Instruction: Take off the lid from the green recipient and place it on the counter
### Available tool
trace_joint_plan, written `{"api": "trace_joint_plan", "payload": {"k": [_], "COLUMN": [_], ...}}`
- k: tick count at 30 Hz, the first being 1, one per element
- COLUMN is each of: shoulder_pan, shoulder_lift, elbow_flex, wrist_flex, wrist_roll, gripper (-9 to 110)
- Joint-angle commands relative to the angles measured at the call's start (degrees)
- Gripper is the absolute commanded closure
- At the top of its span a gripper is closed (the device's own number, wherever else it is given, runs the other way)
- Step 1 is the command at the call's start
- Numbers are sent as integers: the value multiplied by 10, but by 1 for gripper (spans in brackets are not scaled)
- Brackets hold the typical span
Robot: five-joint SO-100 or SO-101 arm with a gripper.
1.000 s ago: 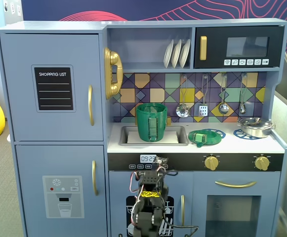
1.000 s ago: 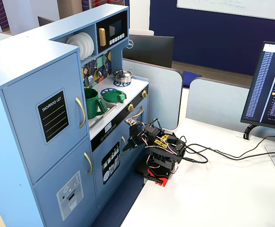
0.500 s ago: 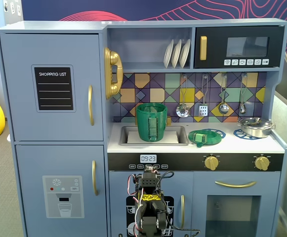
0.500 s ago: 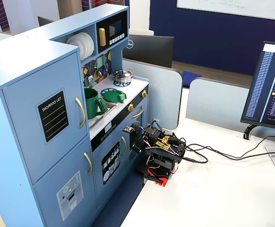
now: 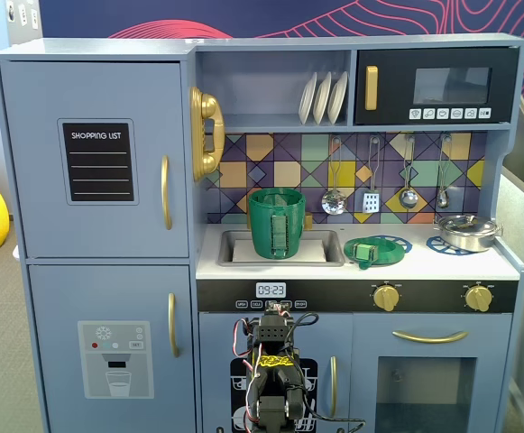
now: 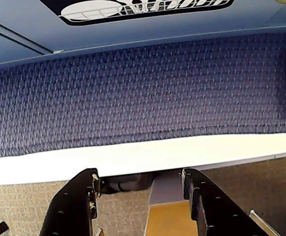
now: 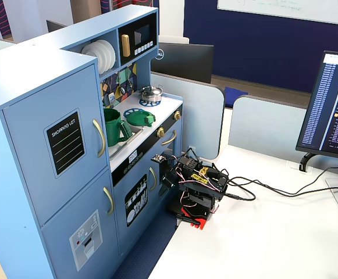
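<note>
Green lid (image 5: 373,251) on counter (image 5: 424,263) in fixed views, wrist view shows end effector (image 6: 142,189) open, empty

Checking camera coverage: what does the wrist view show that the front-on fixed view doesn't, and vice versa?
Wrist view only: the gripper, its jaws apart and empty, pointing at blue carpet and a white table edge.

Fixed view only: the lid lying on the counter, the open green recipient in the sink, and the steel pot at right.

Shared: only the blue cabinet front with its white plate graphic.
</note>
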Motion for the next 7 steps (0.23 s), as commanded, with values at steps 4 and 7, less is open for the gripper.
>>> {"api": "trace_joint_plan", "payload": {"k": [4, 7], "shoulder_pan": [5, 7], "shoulder_lift": [-4, -4], "elbow_flex": [-3, -3], "wrist_flex": [99, 99], "wrist_roll": [17, 17], "gripper": [90, 90]}}
